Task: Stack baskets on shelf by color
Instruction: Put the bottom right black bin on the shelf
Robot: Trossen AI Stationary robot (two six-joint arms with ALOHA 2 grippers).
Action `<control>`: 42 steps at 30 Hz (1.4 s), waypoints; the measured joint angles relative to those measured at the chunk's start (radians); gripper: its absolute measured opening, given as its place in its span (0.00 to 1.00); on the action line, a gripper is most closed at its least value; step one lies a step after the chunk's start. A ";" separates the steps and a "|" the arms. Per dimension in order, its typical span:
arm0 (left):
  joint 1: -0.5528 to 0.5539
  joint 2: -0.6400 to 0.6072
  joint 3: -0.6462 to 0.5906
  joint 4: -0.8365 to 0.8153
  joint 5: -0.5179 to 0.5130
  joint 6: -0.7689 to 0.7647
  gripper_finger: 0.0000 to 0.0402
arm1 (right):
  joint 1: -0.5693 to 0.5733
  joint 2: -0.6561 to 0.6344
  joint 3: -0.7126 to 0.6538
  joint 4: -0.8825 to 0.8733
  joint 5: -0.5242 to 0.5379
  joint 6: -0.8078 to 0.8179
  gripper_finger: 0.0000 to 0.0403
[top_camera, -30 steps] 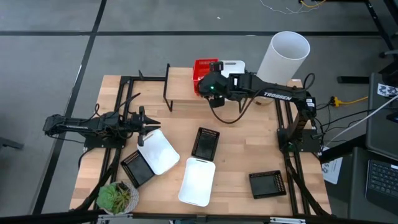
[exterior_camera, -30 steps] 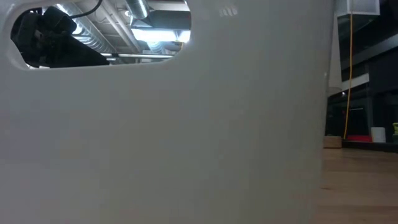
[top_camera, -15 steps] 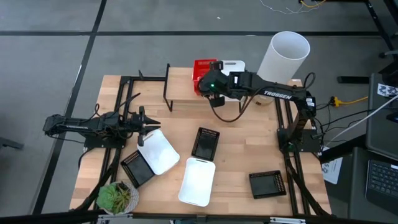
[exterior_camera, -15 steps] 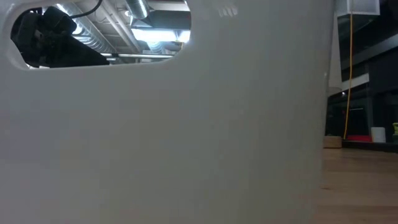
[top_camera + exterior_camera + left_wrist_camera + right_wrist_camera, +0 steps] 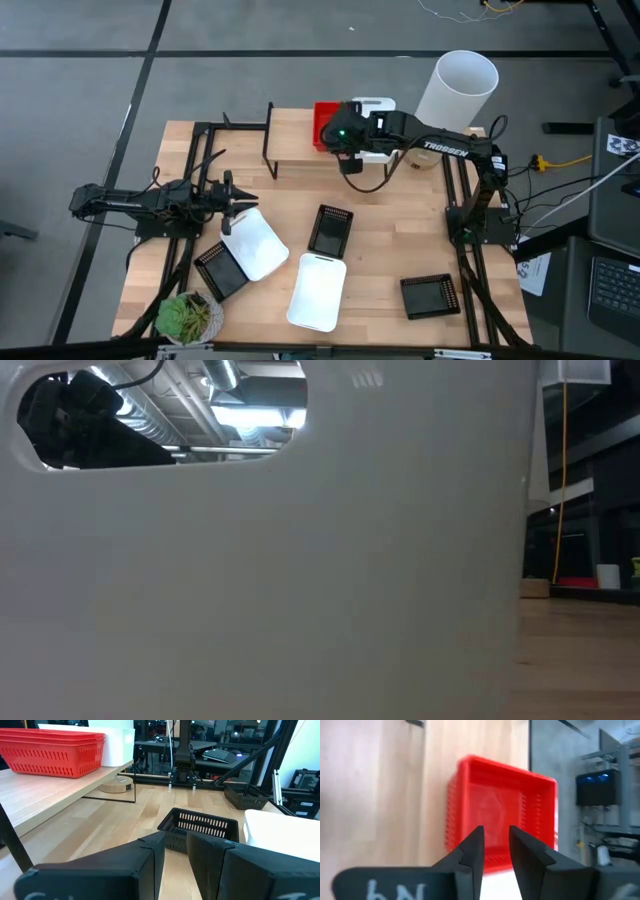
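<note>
As I looked down on the table from above, my left gripper [image 5: 232, 196] waited at the left side, its fingers [image 5: 150, 852] nearly together with only a thin gap and nothing between them, just beside a white basket [image 5: 254, 243]. Below that lay a black basket [image 5: 221, 270] near a small potted plant [image 5: 187, 316]. Toward the middle sat another black basket [image 5: 331, 230] and a second white basket [image 5: 318, 291]. At the far edge the wooden shelf [image 5: 290, 140] carried a red basket [image 5: 324, 119] with a white one [image 5: 376, 103] just beside it. My right gripper [image 5: 345, 133] hung over the red basket, fingers [image 5: 470, 851] slightly parted and holding nothing. Farther right stood a tall white cylinder [image 5: 455, 92], and a third black basket [image 5: 430, 295] lay near the front right corner.
</note>
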 joint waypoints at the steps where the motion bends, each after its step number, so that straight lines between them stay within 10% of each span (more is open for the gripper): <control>1: 0.000 0.000 0.000 0.000 0.000 0.000 0.18 | 0.004 0.000 0.000 0.000 -0.006 0.001 0.24; 11: 0.000 0.000 0.000 0.000 0.000 0.000 0.18 | 0.111 0.001 0.070 -0.144 -0.038 0.148 0.26; 21: 0.000 0.000 0.000 0.000 0.000 0.000 0.18 | 0.200 0.002 0.030 -0.563 -0.535 0.496 0.26; 29: 0.000 0.000 0.000 0.000 0.000 0.000 0.18 | 0.393 -0.128 -0.227 -0.527 -0.716 0.647 0.26; 42: 0.000 0.000 0.000 0.001 0.000 0.000 0.18 | 0.842 -0.369 -0.755 -0.056 -0.783 1.439 0.26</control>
